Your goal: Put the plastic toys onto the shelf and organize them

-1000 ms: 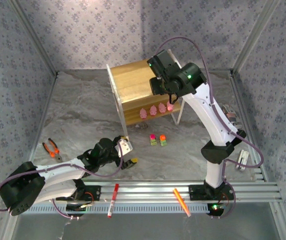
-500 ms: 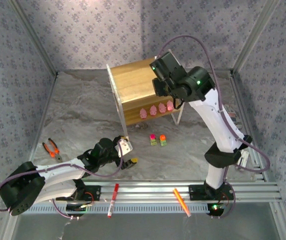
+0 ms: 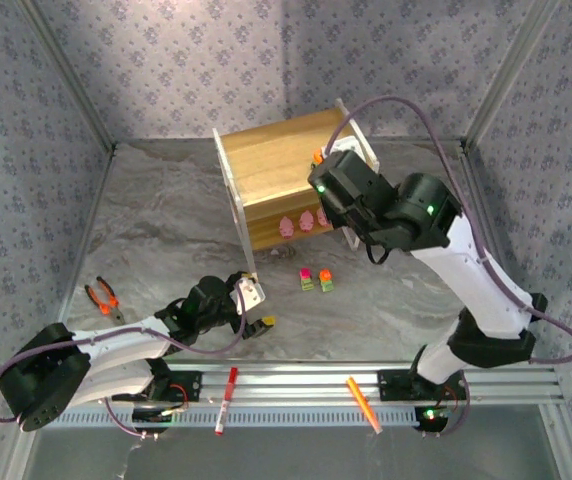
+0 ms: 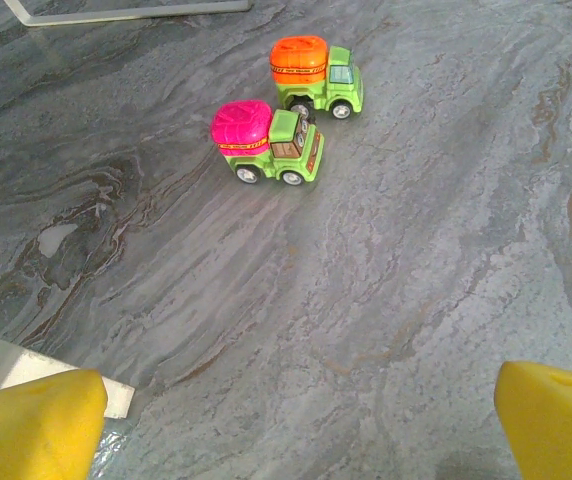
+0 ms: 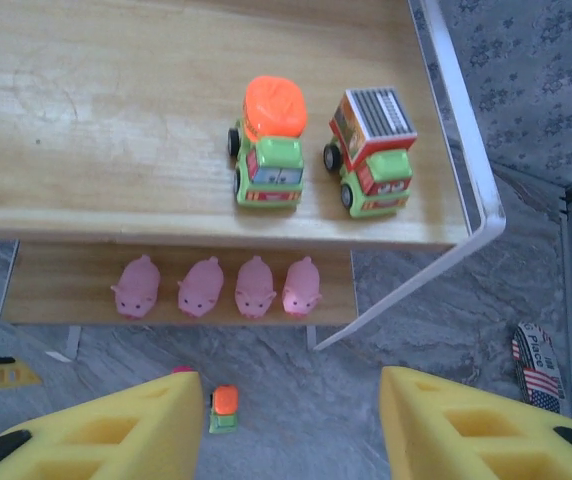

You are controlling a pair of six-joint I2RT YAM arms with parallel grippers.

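**Two trucks left on the table, both claws empty**

Your right gripper (image 5: 291,430) hangs above the right end of the two-tier shelf of light wooden boards in a thin white metal frame (image 5: 96,100). Its yellow fingers are spread with nothing between them. Your left gripper (image 4: 296,430) sits low over the grey marbled table (image 4: 416,250), likewise released and empty.

On the top board, the orange-drum green truck (image 5: 271,145) and the grey-roofed green truck (image 5: 373,150) stand side by side near the right end. The four glossy pink rounded plastic figures (image 5: 255,285) line the lower board in a row.

The pink-topped green plastic truck (image 4: 266,143) and the orange-topped green plastic truck (image 4: 314,77) are not yet shelved. They stand upright on the table just in front of the shelf, nearly touching.

Expect these trucks to be light, hard and slick, and likely to roll on their wheels if nudged. Take one across the flat sides of its green body, not on the rounded top, where the fingers would probably slip. The pair sits so close together that one finger has little room between them.

The orange-handled pliers (image 3: 104,300), the red marker pen (image 3: 226,398) and the orange marker pen (image 3: 363,403) lie well apart from the trucks and should not hinder you. Mind the shelf's white frame just beyond them. Free board space lies to the left of the shelved trucks.
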